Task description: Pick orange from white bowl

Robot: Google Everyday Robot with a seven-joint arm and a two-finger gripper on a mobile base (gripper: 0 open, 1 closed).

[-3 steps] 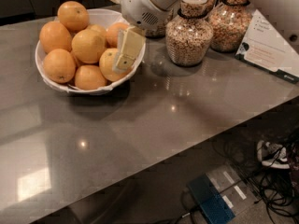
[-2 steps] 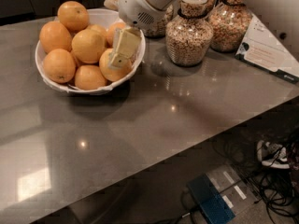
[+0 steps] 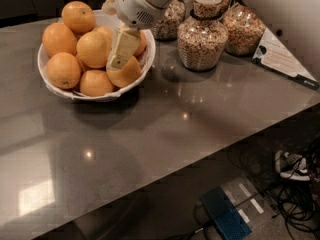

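Where the white bowl (image 3: 100, 97) sits at the back left of the grey countertop (image 3: 175, 129), heaped with oranges (image 3: 92, 49), the gripper (image 3: 120, 59) hangs inside its right side, low over one orange (image 3: 127, 75) by the rim. It is not clamped on that orange, but whether it is spread cannot be told. Three glass jars of cereal (image 3: 202, 39) stand just beside the bowl.
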